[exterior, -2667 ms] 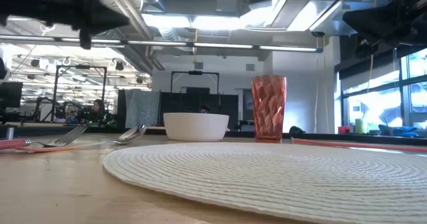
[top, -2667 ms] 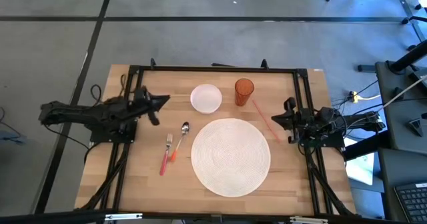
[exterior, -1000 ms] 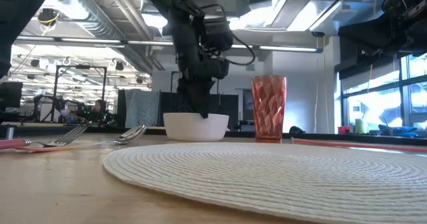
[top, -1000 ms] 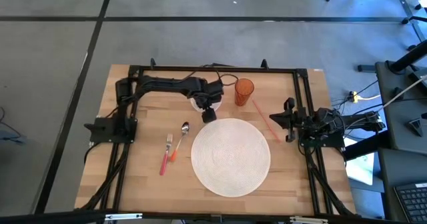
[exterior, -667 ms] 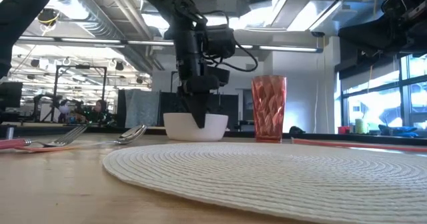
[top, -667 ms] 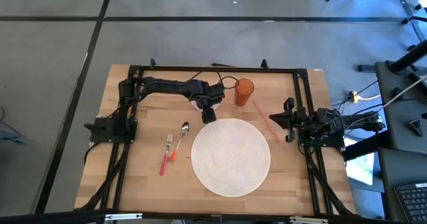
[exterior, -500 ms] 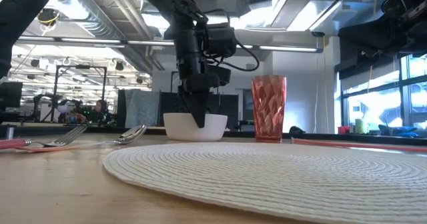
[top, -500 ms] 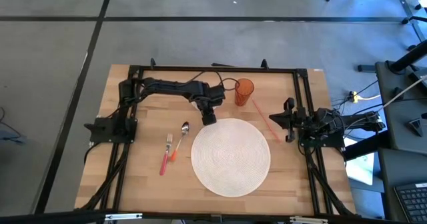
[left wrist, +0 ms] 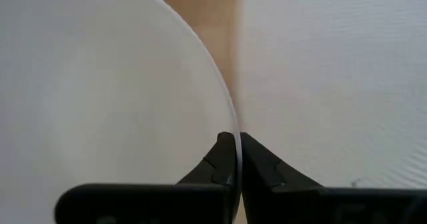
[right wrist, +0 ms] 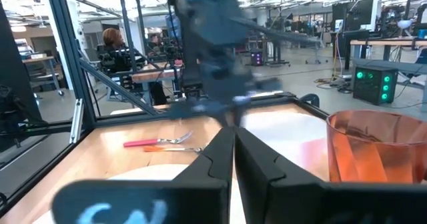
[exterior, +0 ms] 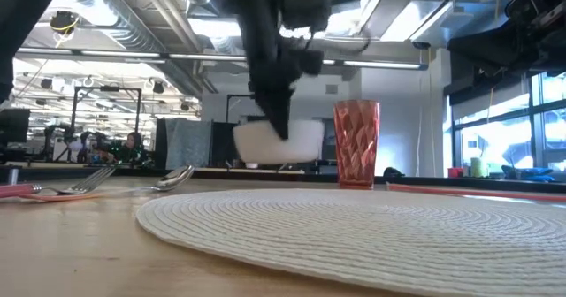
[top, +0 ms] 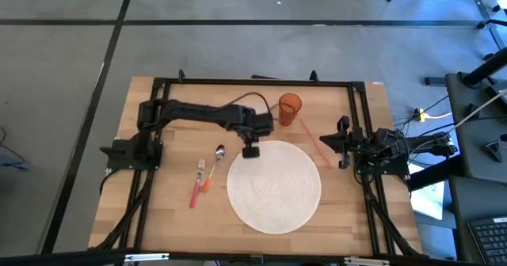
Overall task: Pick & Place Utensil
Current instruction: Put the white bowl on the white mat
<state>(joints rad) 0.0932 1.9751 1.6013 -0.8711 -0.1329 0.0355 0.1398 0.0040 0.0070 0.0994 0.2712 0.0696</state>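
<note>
The left gripper is pinching the rim of the white bowl between closed fingers and holding it clear of the table. In the low view the bowl is hanging tilted in the air, just beside the red cup.

So the pick looks done; the placing is left, presumably onto the round mat, whose near edge is lying right under the gripper. The fork and spoon are lying untouched on the wood, off to the gripper's side.

The left arm is reaching across from its base, elbow bent, wrist pointing down. The right gripper, fingers together on nothing, is waiting at the table's right edge.
</note>
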